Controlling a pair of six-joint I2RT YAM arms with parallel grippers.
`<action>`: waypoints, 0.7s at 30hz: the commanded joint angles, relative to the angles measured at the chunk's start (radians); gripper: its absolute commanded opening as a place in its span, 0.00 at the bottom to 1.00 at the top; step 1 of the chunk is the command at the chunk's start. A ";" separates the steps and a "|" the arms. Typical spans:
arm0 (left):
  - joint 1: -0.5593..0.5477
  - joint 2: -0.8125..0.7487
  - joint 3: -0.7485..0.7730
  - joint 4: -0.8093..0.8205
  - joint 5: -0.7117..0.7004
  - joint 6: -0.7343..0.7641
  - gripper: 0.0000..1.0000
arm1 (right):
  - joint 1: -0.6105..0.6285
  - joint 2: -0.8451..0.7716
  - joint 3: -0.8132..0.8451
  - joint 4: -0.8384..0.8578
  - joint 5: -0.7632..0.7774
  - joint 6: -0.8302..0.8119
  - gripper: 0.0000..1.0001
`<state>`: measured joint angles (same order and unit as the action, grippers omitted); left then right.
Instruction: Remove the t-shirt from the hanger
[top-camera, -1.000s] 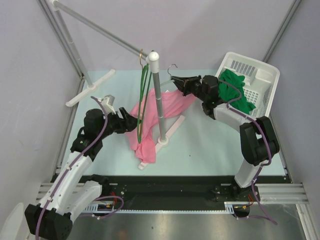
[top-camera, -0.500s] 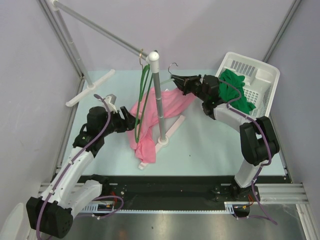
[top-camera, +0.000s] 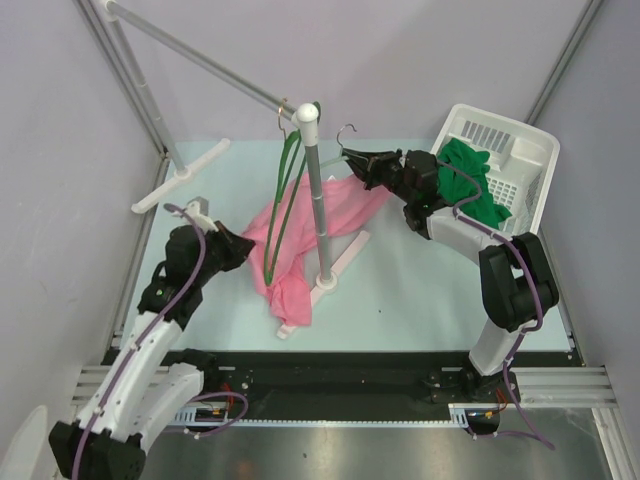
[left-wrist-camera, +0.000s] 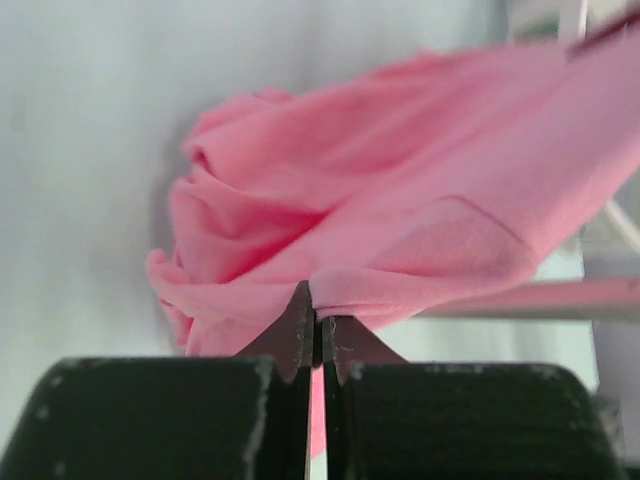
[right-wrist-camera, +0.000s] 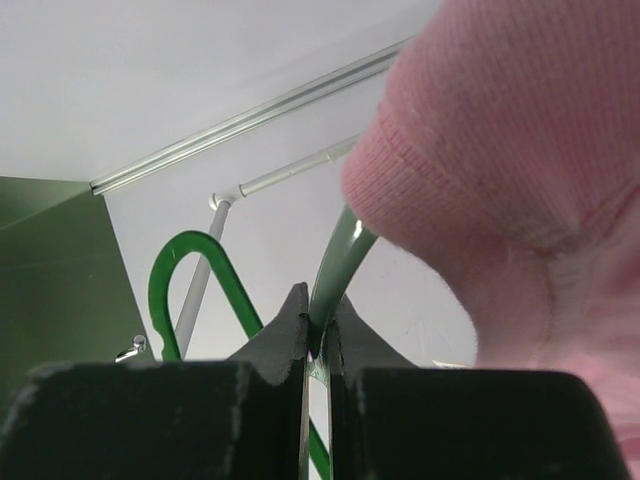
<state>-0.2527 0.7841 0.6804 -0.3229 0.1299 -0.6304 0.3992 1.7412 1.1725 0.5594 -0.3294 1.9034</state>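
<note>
Here, the left gripper (left-wrist-camera: 315, 300) is pinching a fold of the pink t-shirt (left-wrist-camera: 400, 220), jaws pressed together on the cloth just ahead of its tips. The right gripper (right-wrist-camera: 318, 312) is clamping the green hanger (right-wrist-camera: 335, 265) by its plastic body, holding it up off the desk (top-camera: 420, 290), so the t-shirt, bunched just beside that gripper, is stretching between both arms. Judged purpose: one arm is anchoring the hanger while the other is positioned to draw the cloth off it.
</note>
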 joint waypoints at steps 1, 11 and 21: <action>0.012 -0.203 0.004 -0.177 -0.323 -0.222 0.00 | -0.011 -0.028 0.004 0.129 0.042 0.094 0.00; 0.010 -0.635 -0.096 -0.482 -0.709 -0.483 0.00 | -0.169 -0.017 -0.037 0.207 0.062 0.261 0.00; 0.010 -0.505 -0.104 -0.470 -0.642 -0.488 0.00 | -0.200 0.017 -0.046 0.276 0.082 0.377 0.00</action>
<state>-0.2615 0.2413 0.5655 -0.7074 -0.3611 -1.1042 0.3042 1.7451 1.1118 0.6849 -0.4007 1.9945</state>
